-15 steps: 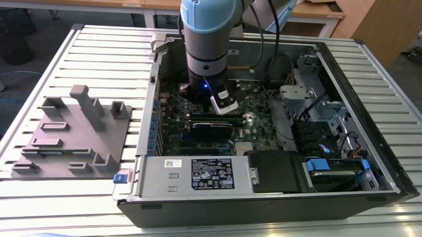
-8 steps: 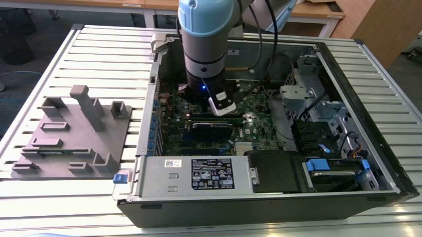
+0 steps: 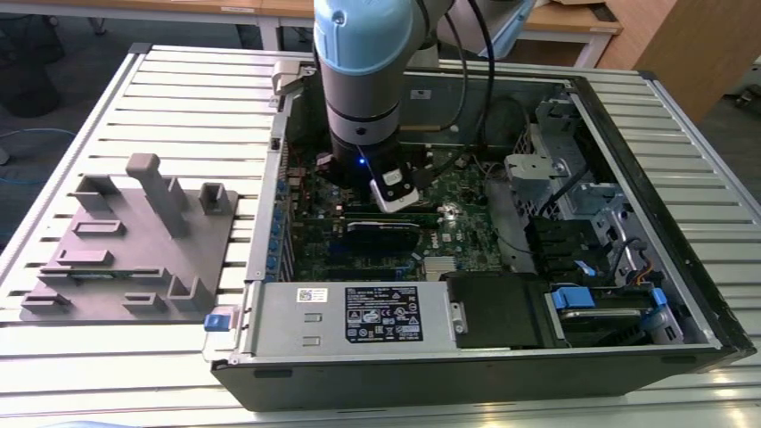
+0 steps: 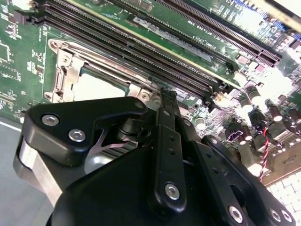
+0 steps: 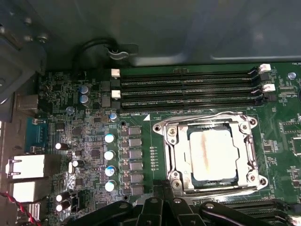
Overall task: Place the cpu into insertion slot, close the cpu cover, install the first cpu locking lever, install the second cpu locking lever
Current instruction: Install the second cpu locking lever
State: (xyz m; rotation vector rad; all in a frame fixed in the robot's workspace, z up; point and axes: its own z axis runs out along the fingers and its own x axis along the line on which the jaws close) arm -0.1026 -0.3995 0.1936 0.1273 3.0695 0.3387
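The cpu (image 5: 211,155) lies flat in the insertion slot, its pale silver face showing through the cut-out of the cpu cover (image 5: 175,155). The cover is down flat around it. A thin silvery lever rod (image 5: 207,116) runs along the cover's edge next to the memory slots. My gripper (image 5: 163,186) is shut just off one corner of the socket, with nothing visible between its fingers. In the second wrist view the shut gripper (image 4: 167,94) stands beside the cover (image 4: 63,75) and the cpu (image 4: 96,87). In the exterior view the gripper (image 3: 398,201) reaches down into the open computer case (image 3: 666,267).
Long black memory slots (image 5: 188,87) run beside the socket. Upright capacitors (image 5: 109,155) stand on its other side. A silver power supply box (image 3: 356,316) fills the case's near end. A grey fixture block (image 3: 131,241) sits on the slatted table at the exterior view's left.
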